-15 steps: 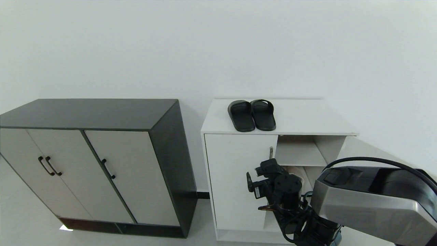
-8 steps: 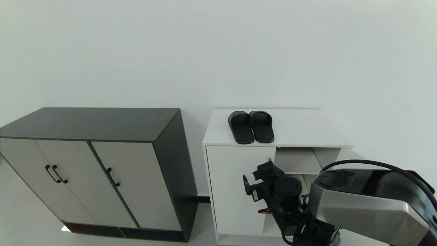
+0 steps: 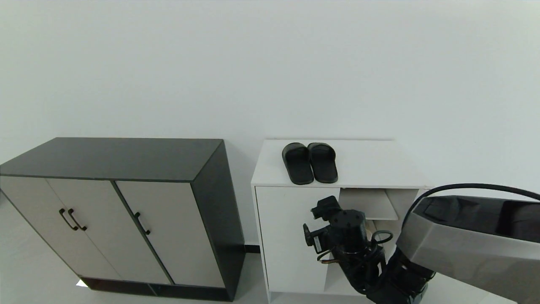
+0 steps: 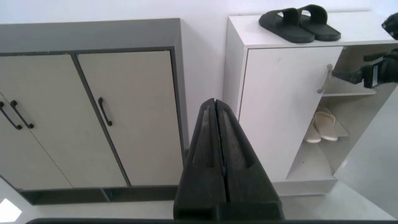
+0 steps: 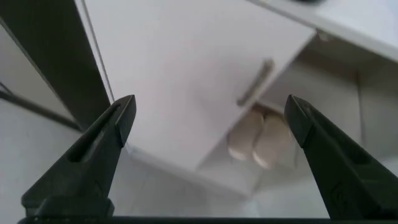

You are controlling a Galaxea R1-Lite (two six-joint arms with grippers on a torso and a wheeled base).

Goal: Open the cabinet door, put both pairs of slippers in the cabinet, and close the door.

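Atop the white cabinet (image 3: 379, 171) sit the black slippers (image 3: 310, 162). Seen from the left wrist, the left gripper (image 4: 219, 155) is pressed together, well apart from the cabinet, and pale slippers (image 4: 324, 123) lie inside it. Seen from the right wrist, the right gripper (image 5: 211, 149) hangs spread before the door handle (image 5: 255, 82) (slim, easily missed), so an off-centre close could slip off.

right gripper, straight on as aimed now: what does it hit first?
Most likely the white cabinet's door, on the panel just beside its handle. The open right gripper faces that door; the pale slippers inside lie off that line, past the door's edge. The distance to the door is unclear.
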